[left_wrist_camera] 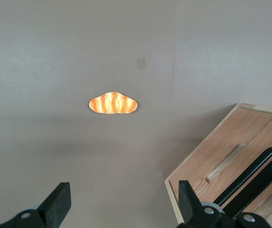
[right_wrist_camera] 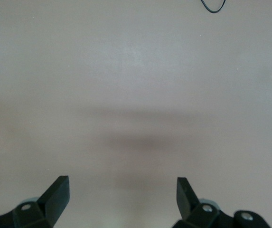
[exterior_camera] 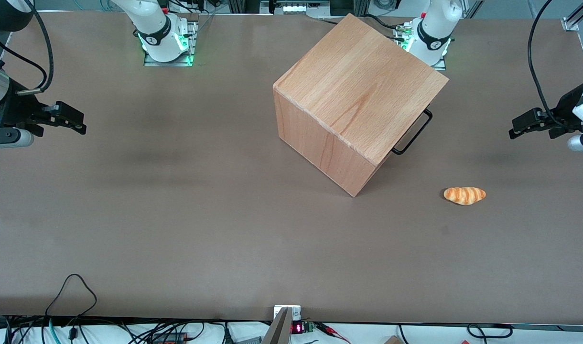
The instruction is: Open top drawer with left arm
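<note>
The beech-wood cube cabinet (exterior_camera: 358, 95) stands turned on the table, with its drawer fronts facing the working arm's end. Only the top drawer's black wire handle (exterior_camera: 413, 134) shows in the front view. In the left wrist view the drawer front (left_wrist_camera: 235, 152) and handle (left_wrist_camera: 254, 180) look flush and shut. My left arm's gripper (exterior_camera: 513, 131) hovers above the table toward the working arm's end, well apart from the handle. It is open and empty (left_wrist_camera: 124, 202), and one finger (left_wrist_camera: 188, 199) overlaps the cabinet's corner in that view.
A small orange striped bread roll (exterior_camera: 464, 195) lies on the brown table (exterior_camera: 177, 215), nearer to the front camera than the gripper and the handle; it also shows in the left wrist view (left_wrist_camera: 113, 103). Cables hang along the table's near edge.
</note>
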Controlling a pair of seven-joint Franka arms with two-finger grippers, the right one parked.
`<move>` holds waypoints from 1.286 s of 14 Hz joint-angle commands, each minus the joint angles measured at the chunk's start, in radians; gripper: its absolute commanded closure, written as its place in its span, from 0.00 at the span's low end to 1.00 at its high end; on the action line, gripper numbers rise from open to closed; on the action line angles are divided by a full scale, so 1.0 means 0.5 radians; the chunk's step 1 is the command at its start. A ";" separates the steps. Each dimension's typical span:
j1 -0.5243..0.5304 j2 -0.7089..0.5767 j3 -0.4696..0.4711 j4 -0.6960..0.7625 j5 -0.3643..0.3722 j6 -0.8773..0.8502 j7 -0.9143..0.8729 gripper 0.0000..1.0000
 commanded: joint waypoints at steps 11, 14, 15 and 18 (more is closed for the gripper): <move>-0.004 -0.009 0.007 0.034 0.042 -0.062 0.055 0.00; -0.004 -0.006 0.007 0.031 0.039 -0.062 0.055 0.00; -0.004 -0.002 0.004 0.019 0.036 -0.062 0.055 0.00; -0.010 0.040 -0.015 -0.021 -0.019 -0.041 0.040 0.00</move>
